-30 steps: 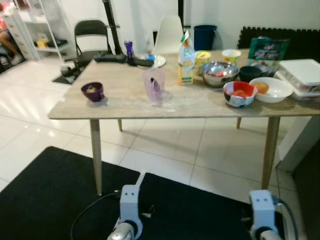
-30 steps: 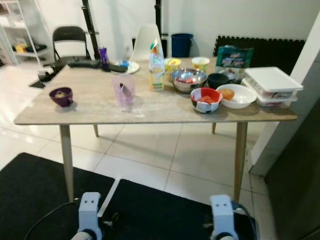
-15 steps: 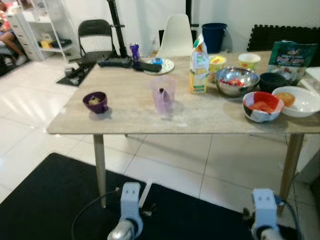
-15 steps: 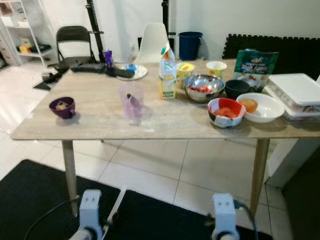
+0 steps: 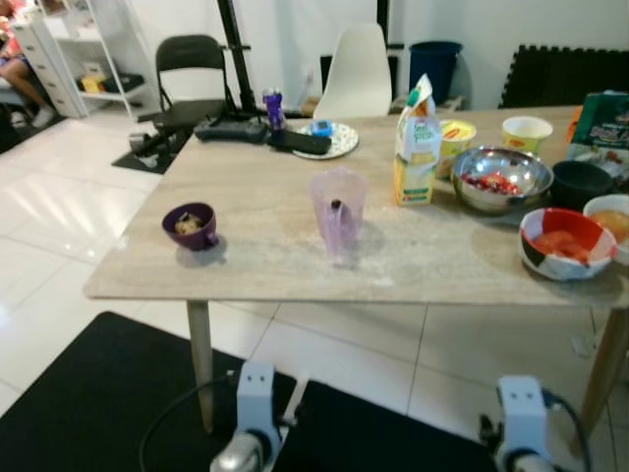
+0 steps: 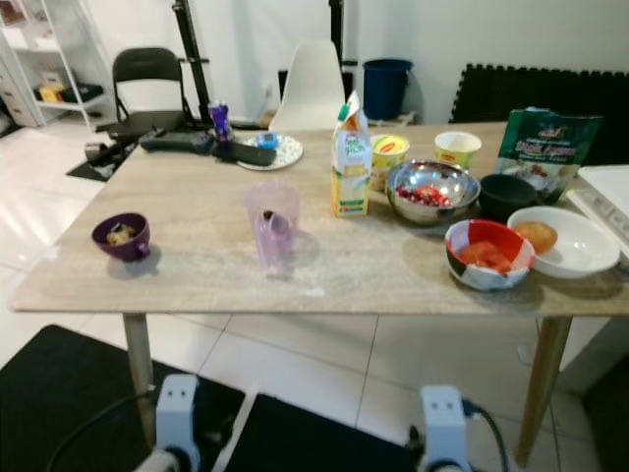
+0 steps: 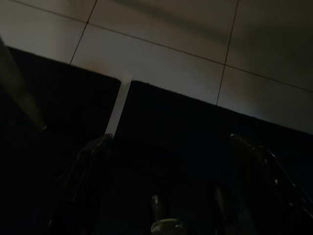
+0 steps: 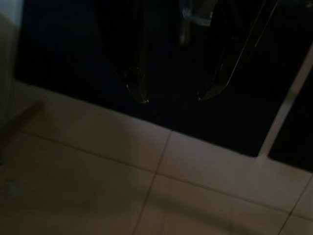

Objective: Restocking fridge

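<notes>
your head views are evenly bright and only slightly soft, with window glare washing over the white floor tiles (image 5: 59, 226) at the left and a pale sheen on the table (image 5: 265, 197) top. short soft shadows sit beside the purple bowl (image 5: 190, 224) and the clear pitcher (image 5: 338, 211). both wrist views are very dim and murky, the black mat (image 7: 161, 147) nearly swallowing the dark fingers (image 8: 134, 73).

Silver arms (image 5: 256, 393), black cable (image 5: 167, 428), black fingers (image 8: 134, 63).

Juice carton (image 5: 416, 143), bowls, purple cup (image 5: 337, 211) on table (image 5: 246, 256).
</notes>
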Robot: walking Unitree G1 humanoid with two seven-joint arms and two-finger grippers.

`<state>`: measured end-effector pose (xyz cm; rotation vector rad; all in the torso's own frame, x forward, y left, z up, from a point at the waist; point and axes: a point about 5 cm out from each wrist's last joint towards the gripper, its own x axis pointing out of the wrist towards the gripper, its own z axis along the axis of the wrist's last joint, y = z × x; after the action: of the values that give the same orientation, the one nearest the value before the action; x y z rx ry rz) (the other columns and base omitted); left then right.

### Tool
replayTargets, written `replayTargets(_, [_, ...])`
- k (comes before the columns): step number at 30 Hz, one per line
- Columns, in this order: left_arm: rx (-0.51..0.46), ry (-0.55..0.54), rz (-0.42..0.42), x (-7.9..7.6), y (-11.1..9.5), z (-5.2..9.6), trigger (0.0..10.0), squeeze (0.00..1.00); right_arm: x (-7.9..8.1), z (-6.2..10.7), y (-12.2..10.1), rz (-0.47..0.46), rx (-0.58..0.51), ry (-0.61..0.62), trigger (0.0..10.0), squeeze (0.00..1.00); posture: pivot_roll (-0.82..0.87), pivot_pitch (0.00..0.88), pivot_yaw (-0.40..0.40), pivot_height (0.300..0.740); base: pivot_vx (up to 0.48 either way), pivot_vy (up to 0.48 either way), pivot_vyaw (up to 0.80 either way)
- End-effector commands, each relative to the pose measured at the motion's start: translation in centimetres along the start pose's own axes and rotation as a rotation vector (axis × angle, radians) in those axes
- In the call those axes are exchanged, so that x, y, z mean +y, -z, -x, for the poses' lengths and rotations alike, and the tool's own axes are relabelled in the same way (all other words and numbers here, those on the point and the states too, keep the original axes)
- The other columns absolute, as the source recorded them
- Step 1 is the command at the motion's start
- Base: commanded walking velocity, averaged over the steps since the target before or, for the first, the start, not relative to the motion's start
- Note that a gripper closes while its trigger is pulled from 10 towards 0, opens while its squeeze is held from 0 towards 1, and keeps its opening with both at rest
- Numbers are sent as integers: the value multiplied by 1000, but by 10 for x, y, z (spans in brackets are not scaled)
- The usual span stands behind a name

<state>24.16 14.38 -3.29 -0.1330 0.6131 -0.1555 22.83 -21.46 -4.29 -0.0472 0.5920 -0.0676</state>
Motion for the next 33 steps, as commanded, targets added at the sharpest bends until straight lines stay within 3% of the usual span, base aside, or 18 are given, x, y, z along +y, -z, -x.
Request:
replayTargets(1, [28, -8, 4, 3, 6, 2, 10000, 0, -7, 2, 3, -8, 15, 22, 10000, 0, -16, 102, 84, 740, 315, 0, 0])
replayTargets(6, [28, -6, 3, 2, 6, 1, 10000, 0, -7, 2, 4, -8, 19, 25, 10000, 0, -17, 100, 85, 740, 304, 0, 0])
replayTargets(18, [23, 1, -49, 2, 0, -2, 10000, 0, -10, 5, 11, -2, 52, 52, 10000, 0, -28, 87, 97, 740, 0, 0, 0])
replayTargets(33, [-3, -7, -15, 7, -11, -5, 10000, 0, -8, 4, 12, -17, 72, 56, 10000, 0, -36, 116, 76, 740, 0, 0, 0])
